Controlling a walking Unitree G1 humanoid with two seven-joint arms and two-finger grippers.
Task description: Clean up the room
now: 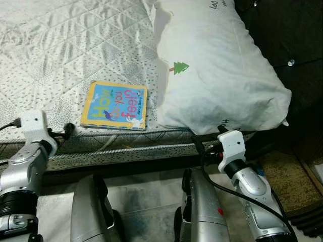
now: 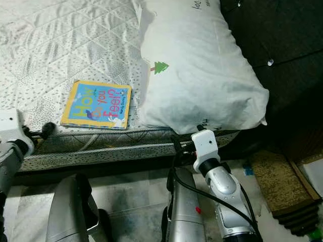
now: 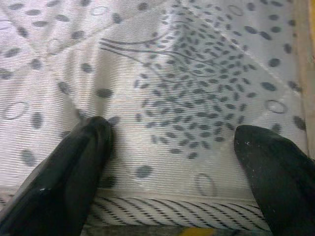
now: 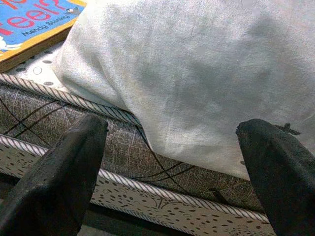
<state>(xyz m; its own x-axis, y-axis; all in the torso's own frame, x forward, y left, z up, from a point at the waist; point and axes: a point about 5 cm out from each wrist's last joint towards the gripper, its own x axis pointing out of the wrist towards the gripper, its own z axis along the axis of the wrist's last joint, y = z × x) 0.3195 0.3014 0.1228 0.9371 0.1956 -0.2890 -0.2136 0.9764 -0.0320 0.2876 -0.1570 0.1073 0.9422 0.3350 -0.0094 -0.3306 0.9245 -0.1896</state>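
Note:
A children's book (image 1: 115,106) with a blue cover and yellow border lies flat near the front edge of the quilted mattress (image 1: 65,45). Right of it rests a large white pillow (image 1: 217,70) with a small green tree print, its near corner hanging over the bed edge. My left gripper (image 3: 172,132) is open over the mattress edge, left of the book, with nothing between its fingers. My right gripper (image 4: 172,128) is open and low at the bed's side, pointing at the pillow's (image 4: 197,73) overhanging corner, with the book (image 4: 29,22) off to one side.
A dark padded headboard (image 1: 282,35) rises right of the pillow. A brown wooden piece of furniture stands at the right. My silver legs (image 1: 91,206) stand on pale tile close against the bed frame.

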